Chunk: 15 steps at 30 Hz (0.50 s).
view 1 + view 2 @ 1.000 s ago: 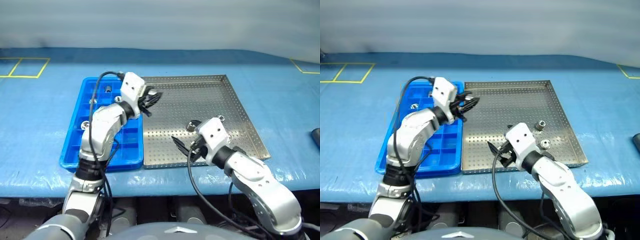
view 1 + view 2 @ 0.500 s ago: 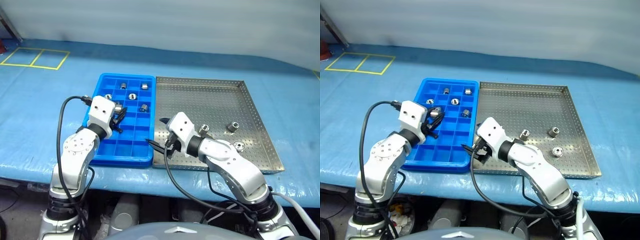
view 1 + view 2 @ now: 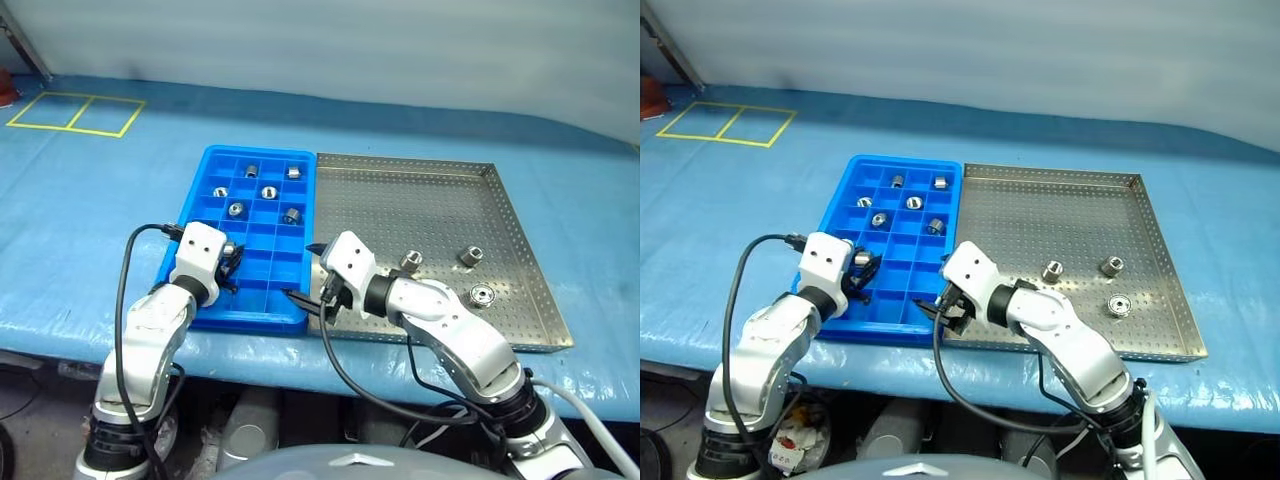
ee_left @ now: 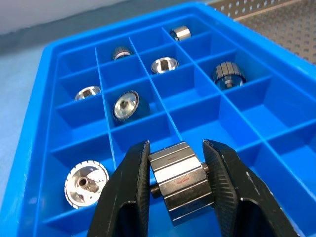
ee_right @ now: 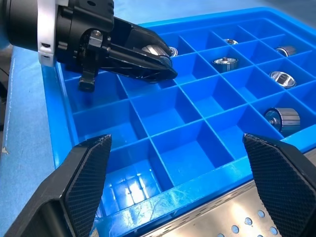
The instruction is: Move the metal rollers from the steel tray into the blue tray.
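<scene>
1. Left pincer (image 4: 175,185): clamped on one roller (image 4: 181,178), gripped by its two ends, raised over the near left cells of the blue tray (image 3: 205,170). Directly beyond its tips lies an empty cell; one filled cell sits just to one side of them, six more further ahead.
2. Step in hand, by my judgement: placing. The held roller hangs above the tray and has not been let go.
3. Next move calls for lowering the tips into an empty cell, clear of the dividers, then parting the jaws.
4. Right pincer (image 5: 182,185): spread wide, holding nothing, poised at the blue tray's near edge where it meets the steel tray (image 3: 520,230).
5. Three rollers (image 3: 411,261) remain on the steel tray, behind and to the right of the right pincer, well apart from it; it must swing back to reach them.
</scene>
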Motion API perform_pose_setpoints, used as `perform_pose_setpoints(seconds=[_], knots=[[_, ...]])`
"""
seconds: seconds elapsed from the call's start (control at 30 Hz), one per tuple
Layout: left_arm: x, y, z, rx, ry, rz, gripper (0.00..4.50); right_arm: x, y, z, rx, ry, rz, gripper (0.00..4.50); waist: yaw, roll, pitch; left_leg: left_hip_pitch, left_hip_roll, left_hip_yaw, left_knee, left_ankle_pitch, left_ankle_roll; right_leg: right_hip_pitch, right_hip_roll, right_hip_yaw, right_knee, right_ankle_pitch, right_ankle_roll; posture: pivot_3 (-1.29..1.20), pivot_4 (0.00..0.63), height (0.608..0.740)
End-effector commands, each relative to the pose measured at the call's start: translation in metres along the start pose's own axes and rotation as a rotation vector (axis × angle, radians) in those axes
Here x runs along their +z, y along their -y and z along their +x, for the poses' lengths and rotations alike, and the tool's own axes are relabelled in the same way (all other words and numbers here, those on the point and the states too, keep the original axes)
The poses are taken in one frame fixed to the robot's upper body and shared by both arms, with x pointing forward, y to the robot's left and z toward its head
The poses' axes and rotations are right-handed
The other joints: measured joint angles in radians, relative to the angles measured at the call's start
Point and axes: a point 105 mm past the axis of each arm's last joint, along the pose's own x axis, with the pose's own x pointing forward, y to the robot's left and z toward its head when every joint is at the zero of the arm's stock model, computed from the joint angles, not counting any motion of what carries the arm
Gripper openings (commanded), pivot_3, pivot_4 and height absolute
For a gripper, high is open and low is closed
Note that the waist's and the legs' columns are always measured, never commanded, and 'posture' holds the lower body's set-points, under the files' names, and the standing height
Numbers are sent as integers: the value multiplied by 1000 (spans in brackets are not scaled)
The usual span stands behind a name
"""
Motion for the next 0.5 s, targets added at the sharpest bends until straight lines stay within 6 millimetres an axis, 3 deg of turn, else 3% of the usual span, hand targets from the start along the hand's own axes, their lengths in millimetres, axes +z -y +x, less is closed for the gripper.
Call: perform_pose_setpoints(seconds=[0.03,0.1,0.13,0.37,0.5], knots=[[3,-2,-1,14,13,3,1356,11,1,-6,-19,43,-27,4500,2,0,0,0,0,0,0,0,0,0,0,0,0,0,0,292,150,740],[2,-2,-1,7,5,-14,1356,11,1,-7,-28,43,-24,4500,2,0,0,0,0,0,0,0,0,0,0,0,0,0,0,292,150,740],[4,-1,0,1,9,-20,2103,11,2,-8,-34,44,-23,4500,3,0,0,0,0,0,0,0,0,0,0,0,0,0,0,292,150,740],[48,9,1,-96,224,-70,4317,11,8,-17,-83,44,-22,4500,7,0,0,0,0,0,0,0,0,0,-1,-1,0,0,0,265,150,740],[69,27,4,-243,297,-47,4491,7,15,-30,-152,24,-17,4500,8,0,0,0,-1,1,0,0,0,0,-1,-1,-1,0,0,239,150,740]])
